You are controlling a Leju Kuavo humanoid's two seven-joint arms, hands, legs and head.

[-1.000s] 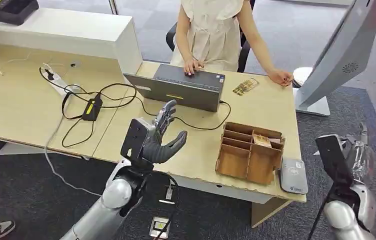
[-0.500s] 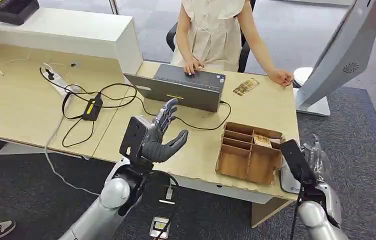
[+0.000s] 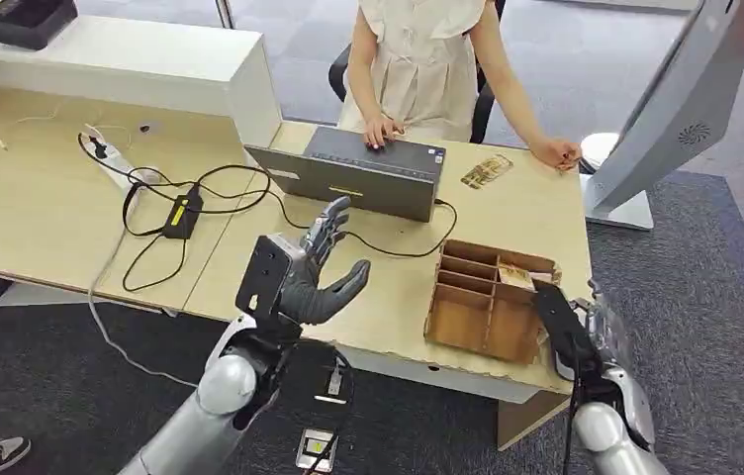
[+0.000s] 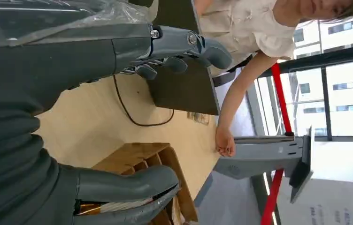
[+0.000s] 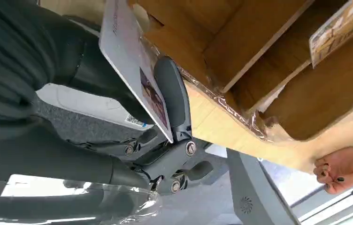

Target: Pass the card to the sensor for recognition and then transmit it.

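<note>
Two hands up, one loaded: our right hand (image 5: 165,136) pinches the card (image 5: 132,65) between thumb and fingers, card on edge, at the desk's (image 3: 388,297) near right corner, just beside the wooden organizer (image 3: 492,302). In the head view the right hand (image 3: 596,332) sits over the spot where the sensor should be; we can see only part of the reader itself, so card-to-sensor contact is unconfirmed. Our left hand (image 3: 314,272) hovers above the desk, fingers spread, holding nothing. We judge we're in the scan step. Next we need the card flat and close over the reader, then carried toward the person's hand (image 3: 556,151) at the far edge.
</note>
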